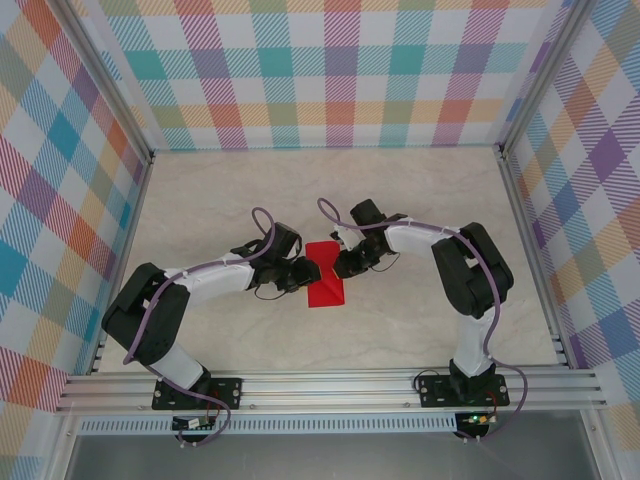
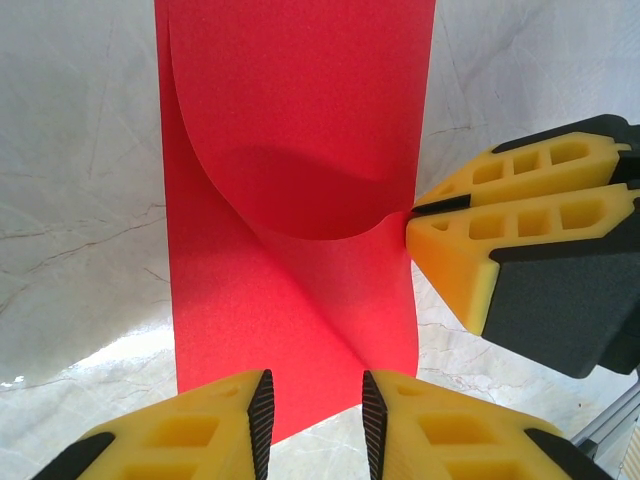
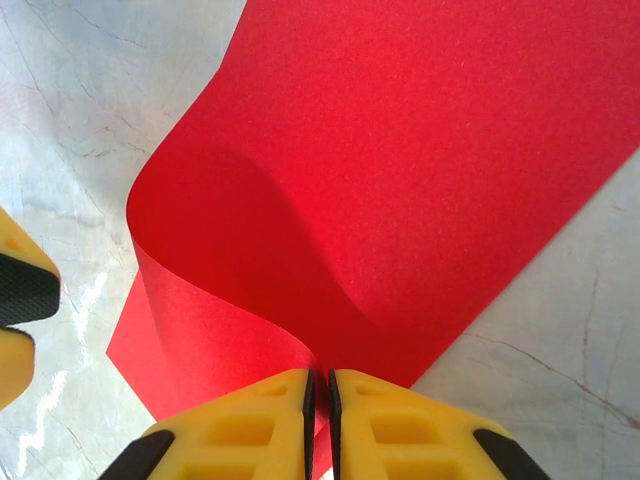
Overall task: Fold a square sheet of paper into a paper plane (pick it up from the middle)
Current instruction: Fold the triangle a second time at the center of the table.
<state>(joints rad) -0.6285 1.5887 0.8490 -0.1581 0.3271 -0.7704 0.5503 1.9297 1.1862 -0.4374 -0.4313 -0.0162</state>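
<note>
The square sheet of paper (image 1: pixel 324 275) is bright red and lies mid-table between the two grippers. My right gripper (image 3: pixel 320 400) is shut on one edge of the sheet (image 3: pixel 420 180) and has lifted that edge, so the paper curls over itself in a soft roll. In the left wrist view the right gripper (image 2: pixel 415 215) pinches the curled edge of the sheet (image 2: pixel 290 130). My left gripper (image 2: pixel 314 410) stands open, its fingers apart over the sheet's near edge and gripping nothing. The paper plane is out of view.
The table (image 1: pixel 200 190) is pale marble-patterned, with checked walls on three sides. An aluminium rail (image 1: pixel 330 385) runs along the near edge by the arm bases. Both arms reach inward and meet at the paper (image 1: pixel 324 275).
</note>
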